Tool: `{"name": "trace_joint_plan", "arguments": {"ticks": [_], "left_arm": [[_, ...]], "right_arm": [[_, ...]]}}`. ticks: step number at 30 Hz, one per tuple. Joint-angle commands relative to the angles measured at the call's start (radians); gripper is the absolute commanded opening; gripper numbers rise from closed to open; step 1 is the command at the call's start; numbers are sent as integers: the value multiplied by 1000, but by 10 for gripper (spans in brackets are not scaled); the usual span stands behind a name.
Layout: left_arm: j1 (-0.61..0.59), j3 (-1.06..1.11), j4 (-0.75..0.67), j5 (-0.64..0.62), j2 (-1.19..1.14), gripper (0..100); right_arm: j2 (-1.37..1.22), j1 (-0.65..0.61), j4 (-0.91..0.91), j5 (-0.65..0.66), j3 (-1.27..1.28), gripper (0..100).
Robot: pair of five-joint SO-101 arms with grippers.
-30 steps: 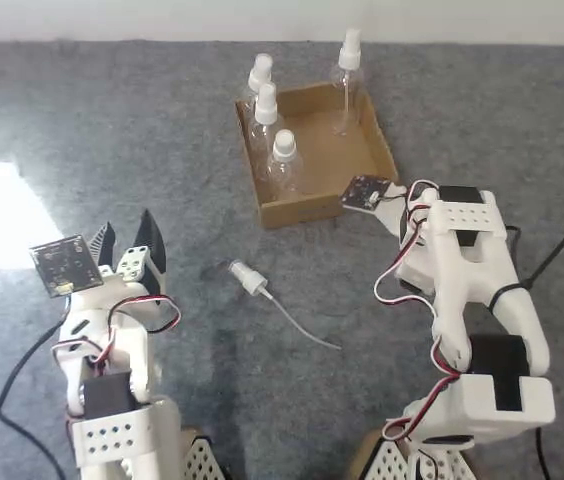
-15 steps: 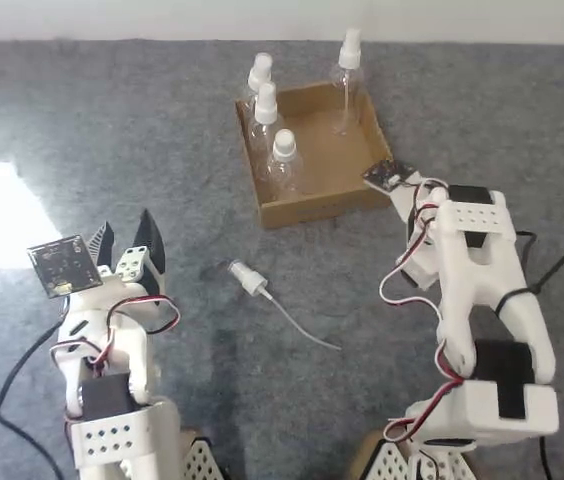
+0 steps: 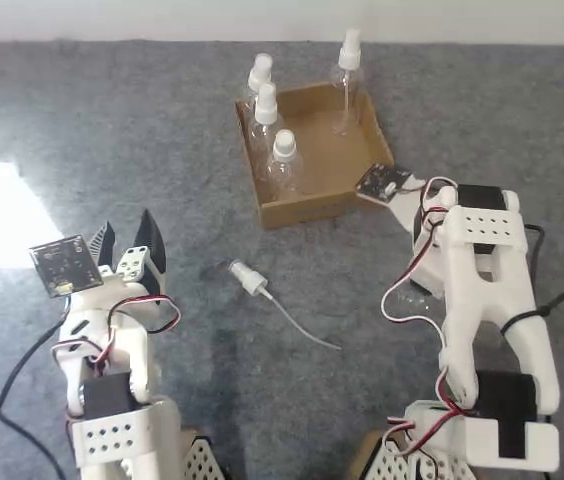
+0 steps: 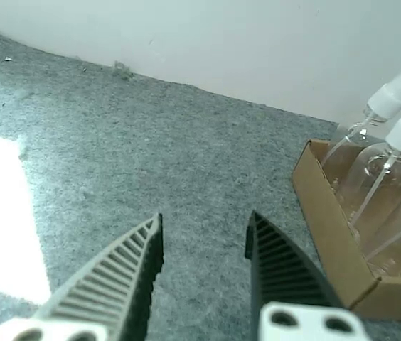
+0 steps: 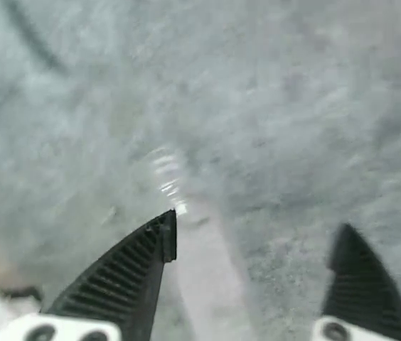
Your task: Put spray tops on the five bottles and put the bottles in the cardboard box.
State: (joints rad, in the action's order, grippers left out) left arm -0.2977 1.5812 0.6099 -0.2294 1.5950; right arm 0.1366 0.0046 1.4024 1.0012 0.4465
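The cardboard box [image 3: 372, 135] sits toward the far edge of the grey surface [image 3: 112, 120], about midway along it. Four clear bottles with white spray tops stand upright in it, as far as I can tell. Three are in a row along its left wall [image 3: 259, 78] [image 3: 265, 108] [image 3: 283, 155] and one is at its far right corner [image 3: 348, 60]. A loose spray top [image 3: 250, 277] lies on the bare surface nearer the near edge than the box, its thin tube trailing toward the near right. Left of centre, about midway between the far and near edges, the left gripper [image 3: 130, 240] is held above the surface with its jaws spread and nothing between them. The right arm [image 3: 477, 270] stands along the right side, just beside the box's near right corner. The right gripper [image 5: 257, 224] points down at the grey with its jaws spread wide. A pale glassy shape [image 5: 200, 284], too blurred to name, lies between them.
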Motion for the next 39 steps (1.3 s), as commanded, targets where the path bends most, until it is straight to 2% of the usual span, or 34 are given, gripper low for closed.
{"name": "trace_joint_plan", "arguments": {"ticks": [1, 11, 25, 32, 39], "left_arm": [[3, -12, -34, 14, 9, 181], [3, -12, -34, 14, 9, 181], [3, -12, -34, 14, 9, 181], [3, -12, -34, 14, 9, 181], [3, -12, -34, 14, 9, 181]], "right_arm": [[44, 2, 85, 63, -64, 369], [38, -24, 125, 140, 17, 352], [35, 1, -114, 161, 203, 351], [35, 2, -150, 219, 255, 351], [35, 65, -185, 261, 259, 351]]}}
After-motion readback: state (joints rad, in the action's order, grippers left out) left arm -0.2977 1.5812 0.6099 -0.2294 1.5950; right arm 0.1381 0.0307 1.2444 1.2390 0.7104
